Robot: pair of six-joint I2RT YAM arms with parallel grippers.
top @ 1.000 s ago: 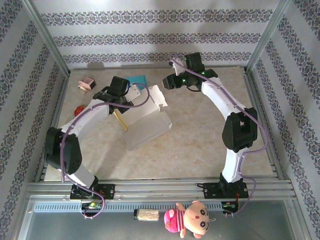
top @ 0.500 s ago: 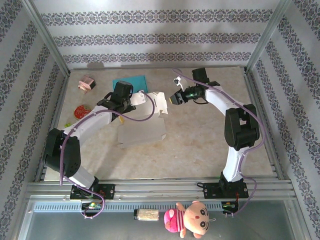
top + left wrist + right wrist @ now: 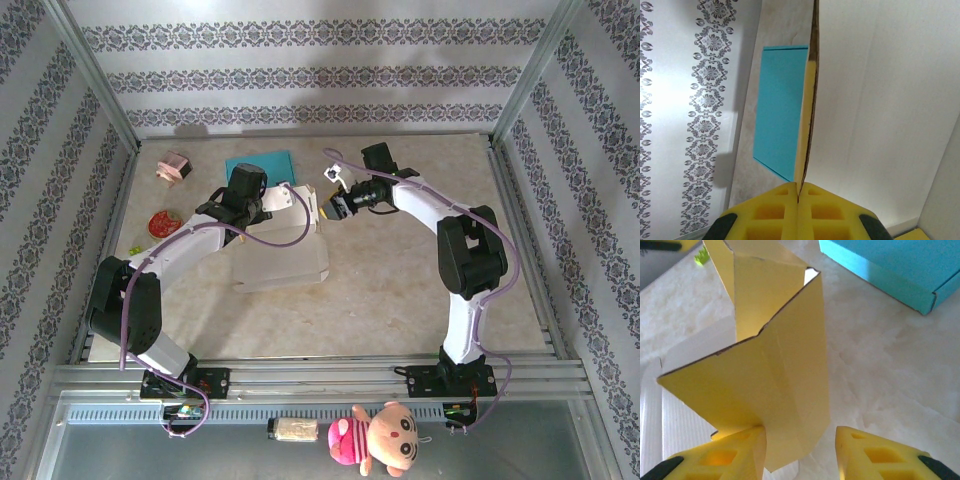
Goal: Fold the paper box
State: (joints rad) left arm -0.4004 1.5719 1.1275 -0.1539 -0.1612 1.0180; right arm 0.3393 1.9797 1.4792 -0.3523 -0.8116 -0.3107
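Left gripper (image 3: 798, 194) on paper box (image 3: 880, 100) (edge-on)

One paper box (image 3: 285, 265), one teal box (image 3: 260, 163), two arms (image 3: 185, 245) (image 3: 425, 205)

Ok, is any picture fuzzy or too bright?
Top view: the wall glares white at its top. Left wrist view: the box is so near it goes pale and blank, with a soft shadow on the wall. Right wrist view: fingers a bit fuzzy.
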